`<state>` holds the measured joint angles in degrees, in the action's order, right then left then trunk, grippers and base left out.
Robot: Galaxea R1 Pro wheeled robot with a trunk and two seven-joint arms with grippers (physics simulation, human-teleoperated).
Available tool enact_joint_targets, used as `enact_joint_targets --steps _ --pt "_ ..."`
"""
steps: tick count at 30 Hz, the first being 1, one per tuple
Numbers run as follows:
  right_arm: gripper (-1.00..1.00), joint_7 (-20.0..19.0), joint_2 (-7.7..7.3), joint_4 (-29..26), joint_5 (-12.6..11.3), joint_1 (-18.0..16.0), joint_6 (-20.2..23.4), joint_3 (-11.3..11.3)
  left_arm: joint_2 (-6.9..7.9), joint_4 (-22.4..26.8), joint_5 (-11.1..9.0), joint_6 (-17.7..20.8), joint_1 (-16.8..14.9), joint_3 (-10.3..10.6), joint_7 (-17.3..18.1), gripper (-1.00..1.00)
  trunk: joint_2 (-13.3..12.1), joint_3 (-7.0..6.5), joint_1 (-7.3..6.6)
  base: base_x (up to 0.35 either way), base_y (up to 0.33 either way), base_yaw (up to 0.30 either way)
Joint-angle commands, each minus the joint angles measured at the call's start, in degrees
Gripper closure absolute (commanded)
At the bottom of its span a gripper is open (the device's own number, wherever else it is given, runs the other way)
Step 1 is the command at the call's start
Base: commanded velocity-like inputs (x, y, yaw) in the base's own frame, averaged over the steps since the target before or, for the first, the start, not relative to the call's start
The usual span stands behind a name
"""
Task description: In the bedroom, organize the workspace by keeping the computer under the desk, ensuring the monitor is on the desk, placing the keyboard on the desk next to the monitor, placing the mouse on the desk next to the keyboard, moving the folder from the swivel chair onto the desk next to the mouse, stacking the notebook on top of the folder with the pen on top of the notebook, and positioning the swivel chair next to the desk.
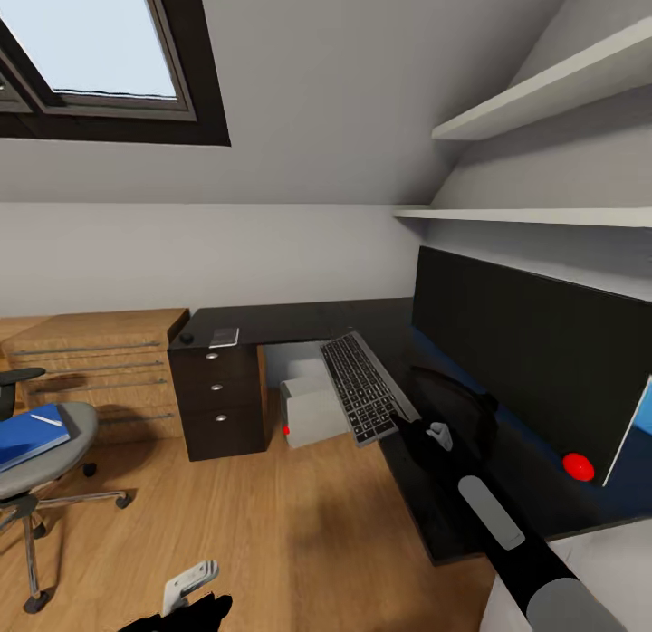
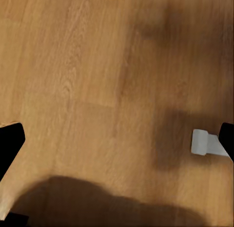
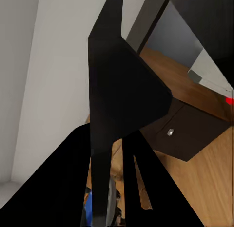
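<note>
The chair (image 1: 36, 451) is sitting at the far left on the wood floor (image 1: 272, 514), well apart from the tabletop (image 1: 299, 320). A blue folder (image 1: 27, 435) is lying on its seat, with a thin white thing on top that is too small to name. The left gripper (image 1: 186, 596) is hanging low over the floor, and its fingers (image 2: 207, 142) are standing wide apart with nothing between them. The computer (image 1: 312, 406) is sitting on the floor under the tabletop, beside the drawers (image 1: 217, 392). The keyboard (image 1: 365, 387) is held up at the tabletop's edge, partly sticking out over the floor. The right gripper (image 1: 418, 428) is holding the keyboard's near corner. The monitor (image 1: 534, 342) is standing at the right.
</note>
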<state>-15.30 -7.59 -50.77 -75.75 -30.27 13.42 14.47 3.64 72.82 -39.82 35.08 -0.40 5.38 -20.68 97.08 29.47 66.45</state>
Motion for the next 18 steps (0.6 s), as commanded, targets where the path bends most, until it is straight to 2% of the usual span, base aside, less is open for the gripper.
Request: enact_joint_targets --steps 1,10,14,18 --pt "1.00 -0.08 -0.05 0.04 -0.68 -0.05 0.12 0.12 0.05 0.07 -0.61 0.08 -0.03 0.10 -0.58 -1.00 0.04 0.06 -0.03 -0.223 -0.268 0.000" --pt "1.00 -0.08 -0.05 0.14 -0.71 -0.04 0.21 0.12 0.13 0.09 -0.61 0.08 -0.02 0.07 -0.58 -1.00 0.04 0.06 -0.03 -0.222 -0.261 0.000" --pt "1.00 -0.12 -0.05 0.23 -0.66 -0.04 0.09 0.12 0.11 0.09 -0.61 0.08 -0.02 0.07 -0.58 -1.00 0.04 0.06 -0.03 -0.064 -0.183 0.000" --pt "1.00 -0.22 -0.04 1.34 -0.63 -0.04 0.00 0.11 0.09 0.08 -0.61 0.08 -0.03 0.07 -0.58 -1.00 0.04 0.06 -0.03 -0.013 -0.041 0.000"
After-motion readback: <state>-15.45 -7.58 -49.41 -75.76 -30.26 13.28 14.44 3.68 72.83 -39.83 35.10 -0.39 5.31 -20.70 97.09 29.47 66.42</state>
